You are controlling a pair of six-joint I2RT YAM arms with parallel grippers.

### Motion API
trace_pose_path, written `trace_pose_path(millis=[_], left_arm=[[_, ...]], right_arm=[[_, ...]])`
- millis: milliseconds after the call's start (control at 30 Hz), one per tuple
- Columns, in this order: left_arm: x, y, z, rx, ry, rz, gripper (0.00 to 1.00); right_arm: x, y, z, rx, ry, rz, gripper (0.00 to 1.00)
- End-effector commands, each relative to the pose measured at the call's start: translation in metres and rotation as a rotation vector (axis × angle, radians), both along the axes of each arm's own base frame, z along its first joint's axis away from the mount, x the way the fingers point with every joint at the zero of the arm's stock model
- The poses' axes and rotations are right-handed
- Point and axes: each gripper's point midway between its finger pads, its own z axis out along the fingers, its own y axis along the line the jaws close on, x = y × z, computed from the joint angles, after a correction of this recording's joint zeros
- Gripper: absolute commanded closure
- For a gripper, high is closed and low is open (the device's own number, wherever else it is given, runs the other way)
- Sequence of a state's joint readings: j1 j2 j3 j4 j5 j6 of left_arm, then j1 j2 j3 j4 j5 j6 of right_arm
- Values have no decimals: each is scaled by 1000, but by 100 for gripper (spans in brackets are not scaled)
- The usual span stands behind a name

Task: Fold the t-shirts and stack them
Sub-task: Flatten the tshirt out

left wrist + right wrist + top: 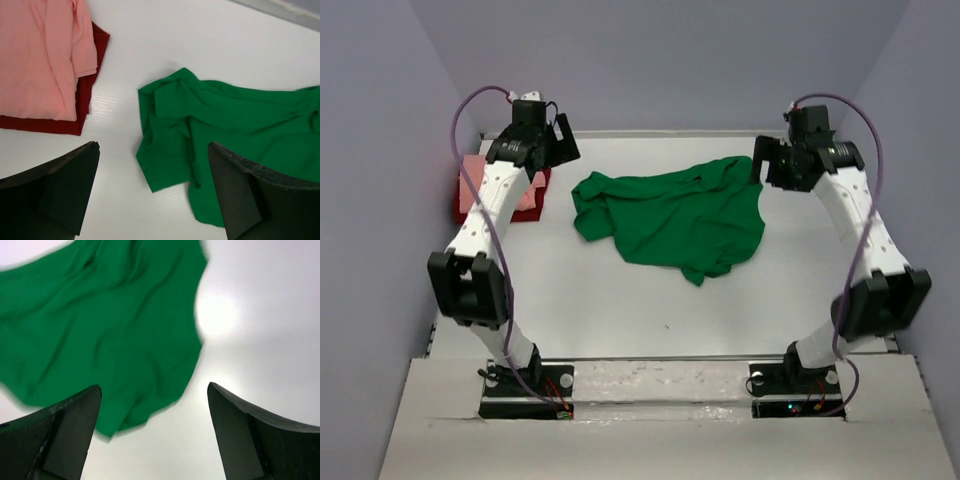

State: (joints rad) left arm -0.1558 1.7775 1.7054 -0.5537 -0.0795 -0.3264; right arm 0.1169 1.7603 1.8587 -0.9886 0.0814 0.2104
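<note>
Green t-shirt [670,215] is lying crumpled mid-tabletop [620,300] near the far edge, soft and floppy so it'll probably sag and bunch, I'd pinch it at the shoulders or hem corners, left hand [152,150] and right hand [154,390] both spread apart, holding nothing

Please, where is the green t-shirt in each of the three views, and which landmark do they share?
Top external: the green t-shirt lies crumpled in the middle of the white table, towards the far side.
Left wrist: it fills the right half.
Right wrist: it fills the upper left.
Shared landmark: the white table shows in all three; the salmon pink t-shirt only in top external and left wrist.
</note>
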Motion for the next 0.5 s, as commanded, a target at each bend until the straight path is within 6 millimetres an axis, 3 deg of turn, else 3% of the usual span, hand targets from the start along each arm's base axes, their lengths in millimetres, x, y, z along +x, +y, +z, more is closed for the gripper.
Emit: trace_pose_path(millis=[0,33,67,100,167,333,400,467], left_arm=[[-51,-34,14,-60,-19,-100,1],[-60,-38,14,-64,-32,-111,1],[-67,-42,7,-70,-22,-129,1],[-80,-48,-19,-91,34,-165,1],[-94,-58,-41,-155,79,-214,1],[-105,-70,-81,-221,174,-279,1],[-104,-68,-91,-214,200,-268,1],[-102,-66,-94,-205,202,-255,1]], right_arm=[[-88,59,2,316,-21,132,9],[-118,77,-15,431,6,198,11],[-133,86,-35,490,87,209,11],[-144,94,-31,547,63,238,11],[-169,109,-52,659,94,291,11],[-180,95,-81,588,140,234,17],[-176,80,-98,491,181,176,17],[-173,76,-106,468,209,155,18]])
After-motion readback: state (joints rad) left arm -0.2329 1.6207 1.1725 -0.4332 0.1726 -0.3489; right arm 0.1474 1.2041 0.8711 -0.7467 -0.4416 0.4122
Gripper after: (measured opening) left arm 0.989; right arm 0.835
